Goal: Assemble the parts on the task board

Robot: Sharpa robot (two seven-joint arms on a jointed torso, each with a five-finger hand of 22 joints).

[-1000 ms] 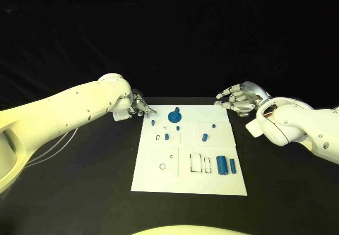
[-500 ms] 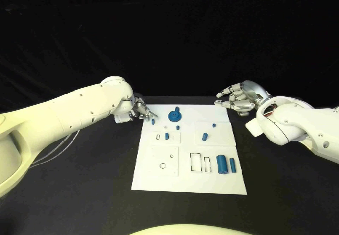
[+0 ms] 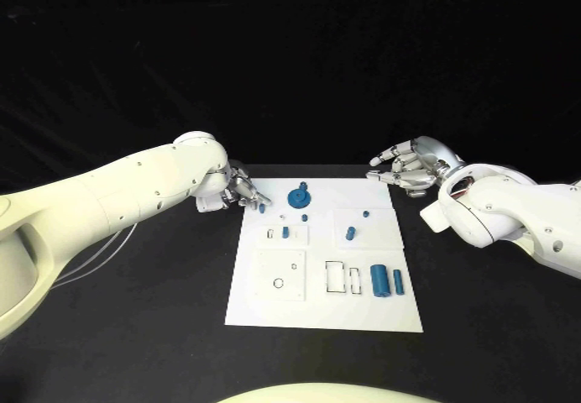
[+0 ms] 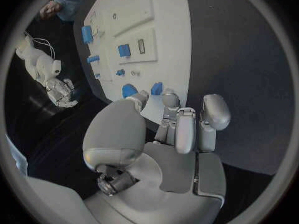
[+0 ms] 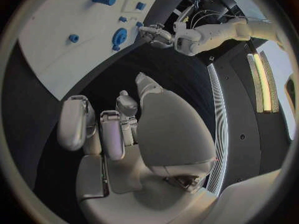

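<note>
The white task board (image 3: 327, 298) lies in the middle of the black table. On it are a blue gear-like disc (image 3: 298, 200), several small blue parts (image 3: 350, 234) and two blue cylinders (image 3: 380, 282) near the front right. My left hand (image 3: 238, 188) hovers at the board's far left corner, fingers spread. Its fingertips (image 4: 169, 97) sit just short of a small blue part (image 4: 157, 88), also seen at the corner (image 3: 263, 207); I see no grip on it. My right hand (image 3: 410, 170) hangs beyond the far right corner, loosely curled and holding nothing.
Rectangular and round slots (image 3: 336, 279) are cut in the board's near half. Black table (image 3: 145, 294) surrounds the board on all sides. In the right wrist view the board (image 5: 56, 25) lies far from the right hand (image 5: 118, 129).
My left hand has crept slightly toward the board's corner and the small blue part. The right hand and the parts have stayed put.
</note>
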